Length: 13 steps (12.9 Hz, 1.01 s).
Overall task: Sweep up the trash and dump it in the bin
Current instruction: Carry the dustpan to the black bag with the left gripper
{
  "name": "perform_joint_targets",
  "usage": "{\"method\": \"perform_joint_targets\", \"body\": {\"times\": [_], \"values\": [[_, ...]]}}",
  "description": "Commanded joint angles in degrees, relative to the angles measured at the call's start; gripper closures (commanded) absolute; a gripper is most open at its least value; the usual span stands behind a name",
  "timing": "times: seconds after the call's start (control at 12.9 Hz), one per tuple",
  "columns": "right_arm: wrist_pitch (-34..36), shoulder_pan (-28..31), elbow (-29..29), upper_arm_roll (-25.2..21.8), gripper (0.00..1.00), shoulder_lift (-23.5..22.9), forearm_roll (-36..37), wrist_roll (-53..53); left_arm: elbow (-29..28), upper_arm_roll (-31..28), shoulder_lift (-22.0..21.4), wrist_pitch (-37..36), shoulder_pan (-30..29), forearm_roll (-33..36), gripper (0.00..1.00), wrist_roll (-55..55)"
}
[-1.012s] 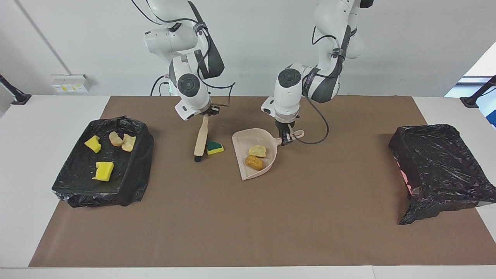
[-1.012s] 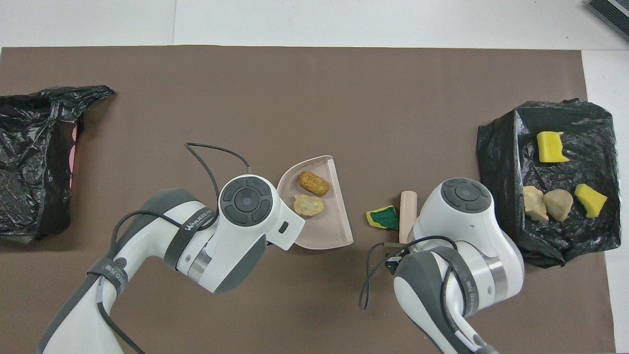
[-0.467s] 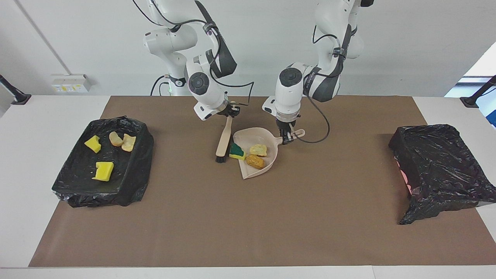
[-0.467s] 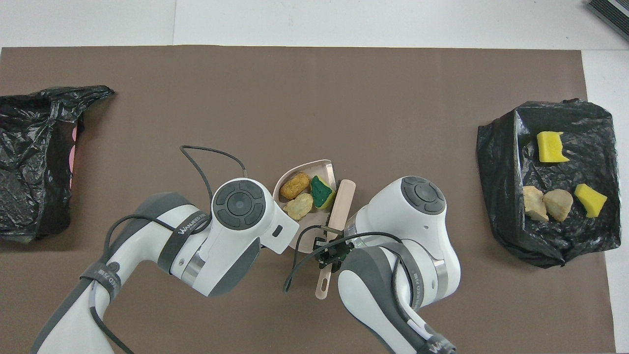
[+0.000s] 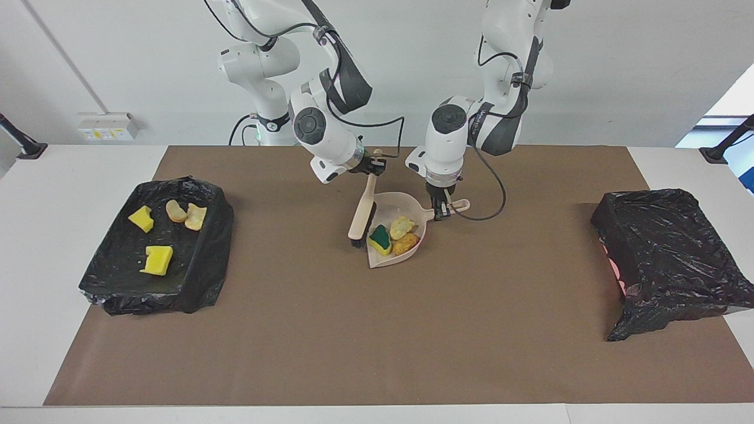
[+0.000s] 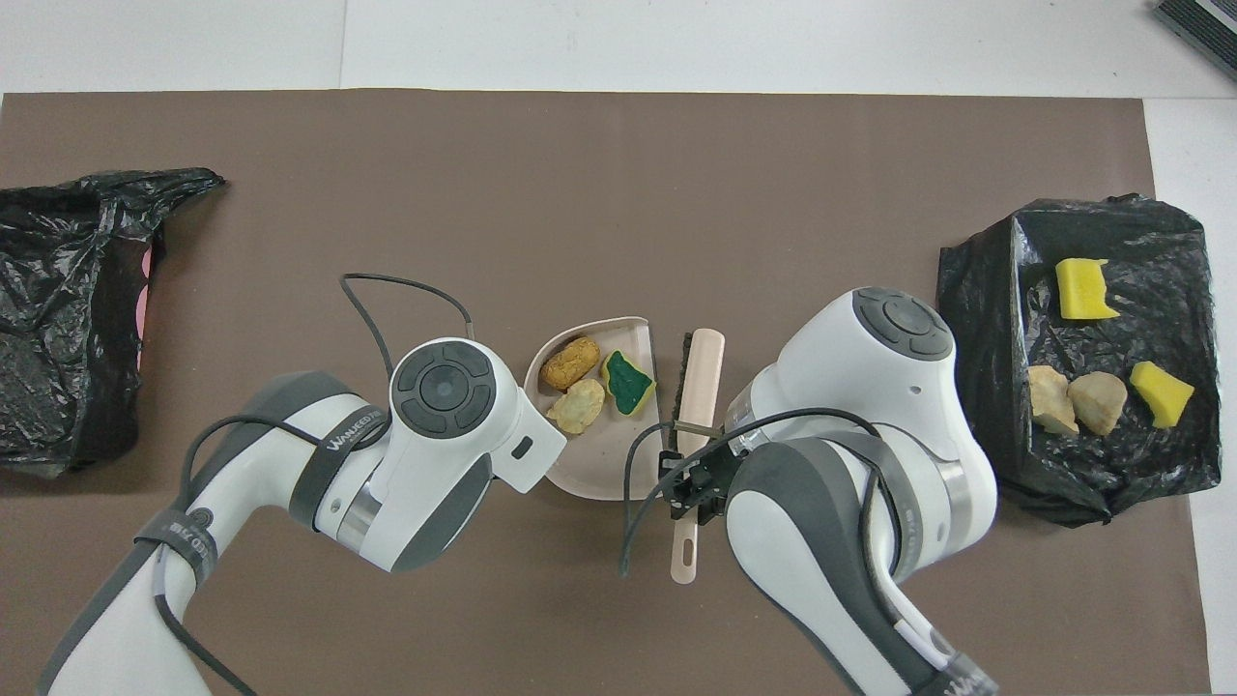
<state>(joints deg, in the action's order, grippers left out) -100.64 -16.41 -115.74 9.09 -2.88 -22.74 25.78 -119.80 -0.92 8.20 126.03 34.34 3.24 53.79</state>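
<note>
While right gripper (image 5: 370, 166) clamps brush (image 5: 361, 215), left gripper (image 5: 440, 210) grips dustpan (image 5: 393, 254) handle; bins flank.

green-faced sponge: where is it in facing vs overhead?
Facing view: green-faced sponge lies in the dustpan, at the brush side, just below picture centre.
Overhead view: same sponge, in the dustpan near its open edge, at picture centre.
Shared landmark: the orange-brown lump in the same dustpan.
</note>
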Motion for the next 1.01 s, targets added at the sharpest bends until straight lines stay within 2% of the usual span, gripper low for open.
{"method": "perform_joint_targets", "body": {"times": [0.0, 0.23, 0.47, 0.62, 0.78, 0.93], "values": [[2.72, -2.21, -0.71, 0.84, 1.00, 2.26, 7.51, 0.05, -1.14, 0.04, -0.64, 1.41, -1.82, 0.72, 1.00, 3.85], [3.00, -5.72, -1.76, 0.84, 1.00, 3.93, 7.88, 5.58, 0.44, 0.04, -1.43, 0.71, -5.51, 0.36, 1.00, 6.76], [-0.33, -9.94, -7.63, 1.54, 1.00, 8.22, 4.56, 10.25, 1.59, -0.05, -2.13, 0.18, -8.06, 0.36, 1.00, 9.21], [-3.41, -10.31, -11.51, 1.54, 1.00, 10.60, 1.39, 10.79, 1.85, -0.23, -3.27, -0.26, -11.56, 0.36, 1.00, 10.53], [-3.86, -12.93, -12.84, 1.63, 1.00, 11.23, 0.07, 10.96, 1.85, -0.49, -5.99, -0.35, -13.94, 0.28, 1.00, 14.65], [-7.44, -14.35, -15.03, 1.63, 1.00, 10.79, -0.72, 12.01, 3.60, -0.31, -7.31, -3.14, -18.24, 0.28, 1.00, 17.47]]}}
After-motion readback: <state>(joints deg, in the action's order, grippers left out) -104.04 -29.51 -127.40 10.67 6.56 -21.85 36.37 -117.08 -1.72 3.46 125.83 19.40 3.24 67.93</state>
